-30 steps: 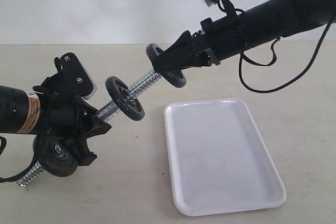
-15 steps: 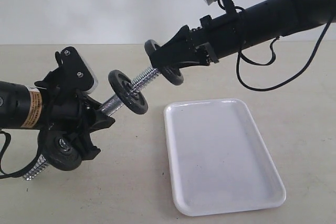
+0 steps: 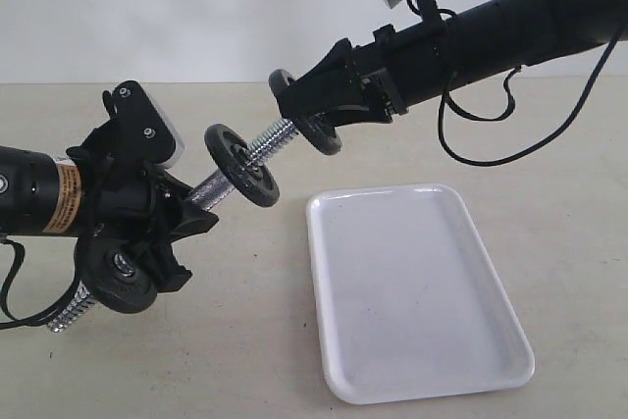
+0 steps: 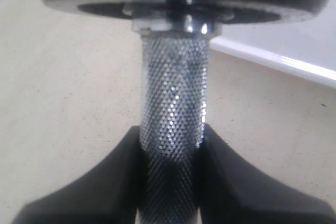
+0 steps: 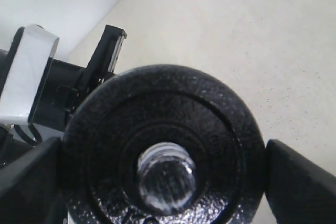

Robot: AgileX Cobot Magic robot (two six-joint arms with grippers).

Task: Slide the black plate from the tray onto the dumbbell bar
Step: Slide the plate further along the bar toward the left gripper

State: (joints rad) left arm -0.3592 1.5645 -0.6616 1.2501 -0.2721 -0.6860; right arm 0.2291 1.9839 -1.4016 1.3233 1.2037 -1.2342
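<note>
Black plate off tray, on dumbbell bar, in right claw.

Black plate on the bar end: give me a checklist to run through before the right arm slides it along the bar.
1. Left gripper clamped on the dumbbell bar's knurled middle: ok.
2. Bar's threaded tip through the black plate's centre hole: ok.
3. Right gripper holding the plate's rim on both sides: ok.
4. Bare thread between it and the inner plate: ok.
5. Plate square to the bar: ok.
</note>
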